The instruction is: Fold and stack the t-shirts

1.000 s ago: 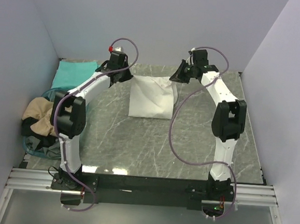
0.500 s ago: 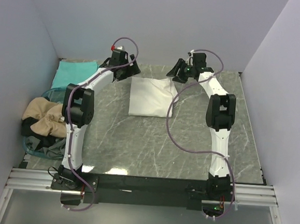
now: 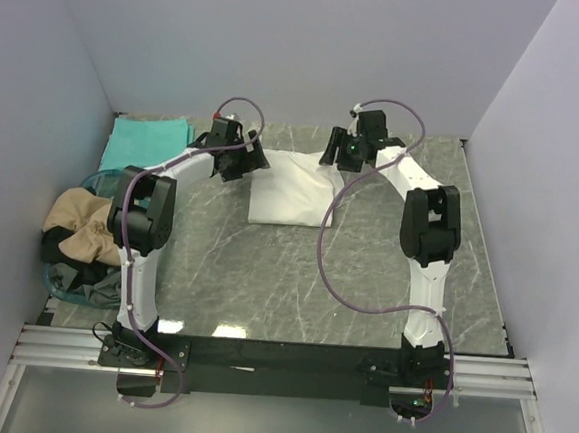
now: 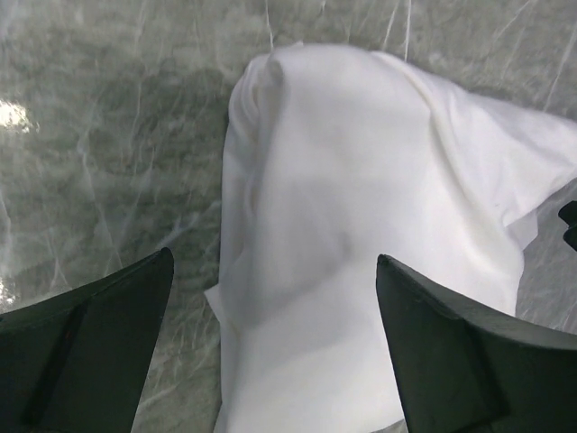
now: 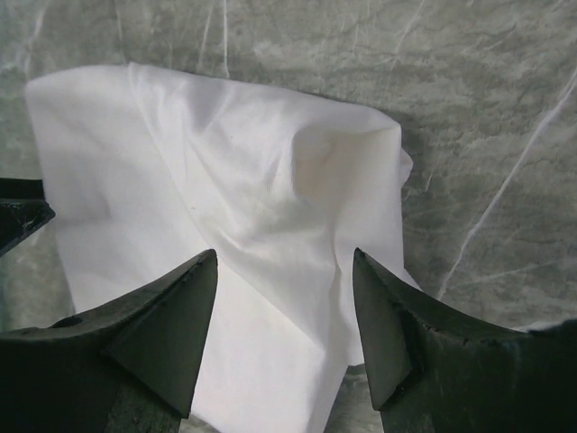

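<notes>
The white t-shirt is laid folded on the bench. Its far edge is approached from above: the left gripper is held over its far-left corner, the right gripper over its far-right corner. Both pairs of jaws are spread wide, with nothing gripped. Neither arm is judged nearer.

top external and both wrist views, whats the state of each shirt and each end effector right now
white t-shirt: folded on the table, far edge rumpled, not gripped
teal t-shirt: folded flat, far left corner
tan t-shirt: crumpled, unfolded, heaped at the bin
bin: at the left edge, holds cloth
left end effector: open, over the white t-shirt
right end effector: open, over the white t-shirt
</notes>
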You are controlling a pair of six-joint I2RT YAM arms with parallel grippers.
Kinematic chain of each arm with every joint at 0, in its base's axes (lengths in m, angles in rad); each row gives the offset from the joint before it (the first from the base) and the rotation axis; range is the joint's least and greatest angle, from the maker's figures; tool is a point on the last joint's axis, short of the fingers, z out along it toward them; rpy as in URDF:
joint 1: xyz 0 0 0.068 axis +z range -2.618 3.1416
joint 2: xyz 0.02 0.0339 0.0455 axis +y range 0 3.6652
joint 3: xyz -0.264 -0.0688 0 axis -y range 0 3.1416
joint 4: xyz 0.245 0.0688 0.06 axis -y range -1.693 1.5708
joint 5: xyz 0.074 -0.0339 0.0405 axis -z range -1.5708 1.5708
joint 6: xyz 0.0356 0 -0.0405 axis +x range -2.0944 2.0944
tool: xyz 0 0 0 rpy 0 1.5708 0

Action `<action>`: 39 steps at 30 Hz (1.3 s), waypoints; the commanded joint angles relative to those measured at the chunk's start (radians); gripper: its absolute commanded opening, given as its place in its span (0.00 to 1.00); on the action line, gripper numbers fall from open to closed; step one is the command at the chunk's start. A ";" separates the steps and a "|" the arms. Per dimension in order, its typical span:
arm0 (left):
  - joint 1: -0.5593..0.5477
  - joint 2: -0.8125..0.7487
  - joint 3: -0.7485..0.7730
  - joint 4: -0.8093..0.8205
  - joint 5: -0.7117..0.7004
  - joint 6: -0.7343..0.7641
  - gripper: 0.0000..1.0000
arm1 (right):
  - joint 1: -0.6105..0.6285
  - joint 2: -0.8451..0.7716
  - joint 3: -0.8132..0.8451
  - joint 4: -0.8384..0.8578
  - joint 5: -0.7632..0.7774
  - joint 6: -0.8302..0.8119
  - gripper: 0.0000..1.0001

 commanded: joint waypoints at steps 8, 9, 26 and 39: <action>-0.047 0.008 -0.054 0.020 0.050 -0.038 0.91 | 0.070 0.010 -0.028 -0.035 0.099 -0.061 0.68; -0.053 0.005 -0.075 0.017 0.050 -0.038 0.90 | 0.089 -0.001 -0.050 -0.031 0.099 -0.061 0.68; -0.286 -0.487 -0.774 0.098 -0.091 -0.167 0.78 | 0.337 -0.528 -0.927 0.235 0.112 0.178 0.68; -0.576 -0.875 -0.968 -0.147 -0.164 -0.413 0.83 | 0.463 -0.982 -1.181 0.023 0.185 0.285 0.68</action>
